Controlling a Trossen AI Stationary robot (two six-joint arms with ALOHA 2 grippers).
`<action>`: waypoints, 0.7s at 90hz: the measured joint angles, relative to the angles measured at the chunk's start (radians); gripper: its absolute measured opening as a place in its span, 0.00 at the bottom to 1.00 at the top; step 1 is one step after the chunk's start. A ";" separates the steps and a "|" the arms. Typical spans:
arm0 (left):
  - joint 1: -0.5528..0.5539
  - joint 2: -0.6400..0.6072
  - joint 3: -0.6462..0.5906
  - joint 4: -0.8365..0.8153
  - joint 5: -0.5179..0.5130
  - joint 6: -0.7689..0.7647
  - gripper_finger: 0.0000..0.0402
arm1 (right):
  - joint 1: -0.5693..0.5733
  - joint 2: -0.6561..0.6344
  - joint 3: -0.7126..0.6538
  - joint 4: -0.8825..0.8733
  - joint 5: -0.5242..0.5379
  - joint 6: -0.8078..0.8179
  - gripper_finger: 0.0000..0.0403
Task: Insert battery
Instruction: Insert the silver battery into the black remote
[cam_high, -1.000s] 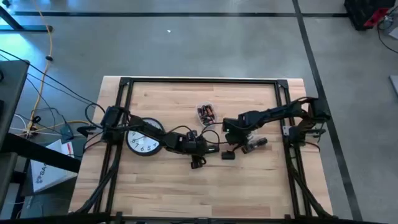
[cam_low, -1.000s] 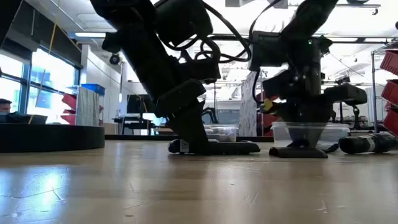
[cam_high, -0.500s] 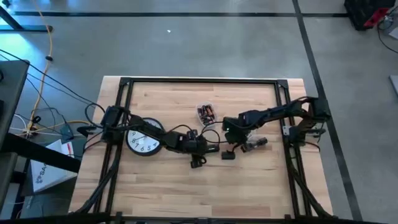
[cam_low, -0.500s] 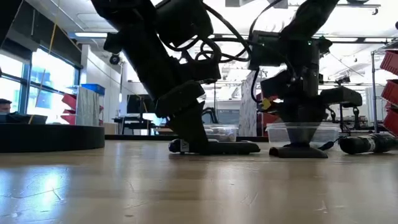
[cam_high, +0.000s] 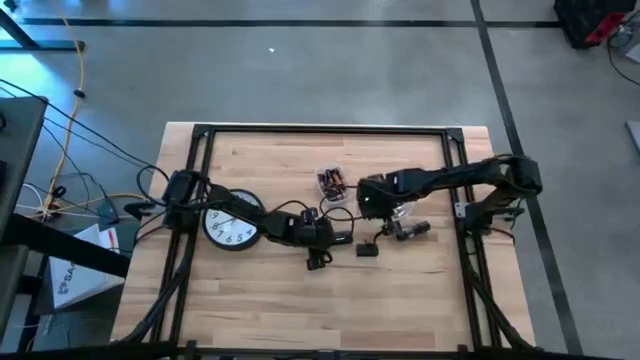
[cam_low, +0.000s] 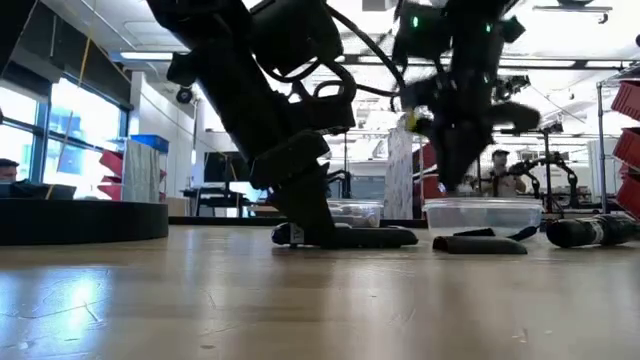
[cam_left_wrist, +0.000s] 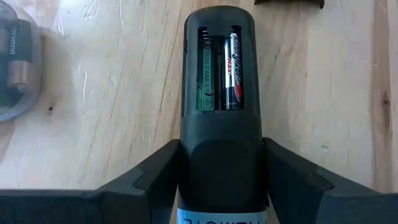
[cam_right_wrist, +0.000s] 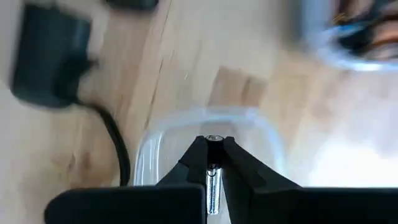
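Moved: right gripper (cam_high: 373, 200) lifted off the table, shifted toward 10 o'clock
Right jaws: nearly closed, pinching battery (cam_right_wrist: 212, 180) by its end
Left jaws: left gripper (cam_left_wrist: 219, 171) clamping remote (cam_left_wrist: 219, 112), bay open, one cell in
Next: align battery lengthwise over empty slot at 9 o'clock of the seated cell, lower slowly

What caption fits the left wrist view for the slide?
Left gripper holds the remote, battery bay open: one battery seated, second slot empty.
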 joint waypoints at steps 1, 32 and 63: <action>0.000 0.000 0.000 0.000 0.000 0.000 0.46 | 0.000 -0.005 0.003 0.005 -0.003 0.006 0.00; 0.000 0.000 0.000 0.003 -0.004 0.002 0.46 | 0.031 -0.015 -0.023 0.404 -0.179 0.312 0.00; -0.001 0.000 0.000 0.005 -0.015 0.002 0.46 | 0.105 0.137 -0.079 0.625 -0.182 0.410 0.00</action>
